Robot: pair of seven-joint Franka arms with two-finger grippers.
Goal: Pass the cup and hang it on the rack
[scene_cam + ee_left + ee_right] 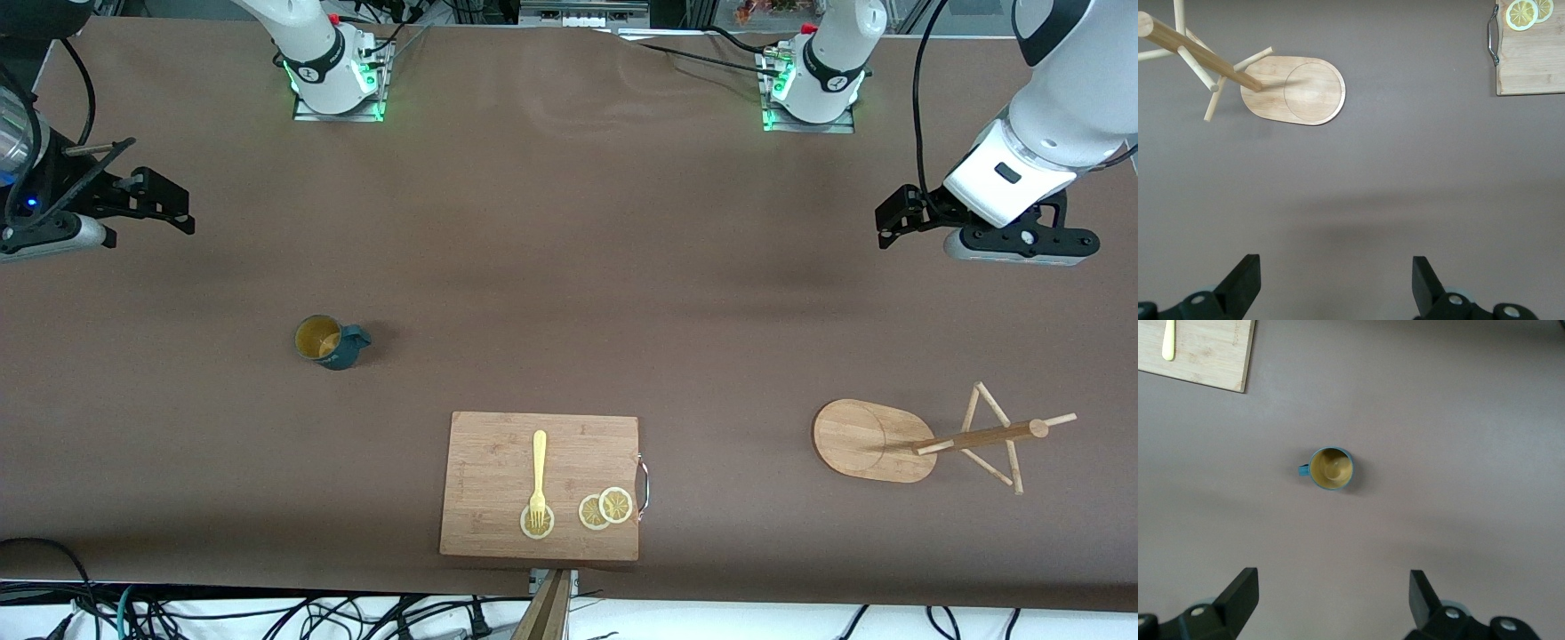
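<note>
The dark teal cup [327, 342] with a yellow-tan inside stands upright on the brown table, toward the right arm's end. Its handle points toward the left arm's end. It also shows in the right wrist view [1331, 468]. The bamboo rack [871, 440] stands toward the left arm's end, with its pole [978, 437] and thin pegs; it also shows in the left wrist view [1298, 90]. My right gripper [160, 191] hangs open and empty in the air, well apart from the cup [1333, 580]. My left gripper [889, 220] hangs open and empty over bare table, apart from the rack [1336, 267].
A rectangular bamboo cutting board [540, 484] lies near the table's front edge, between cup and rack. It carries a yellow fork [538, 471] and lemon slices [606, 508] and has a metal handle. Cables run along the table's front edge.
</note>
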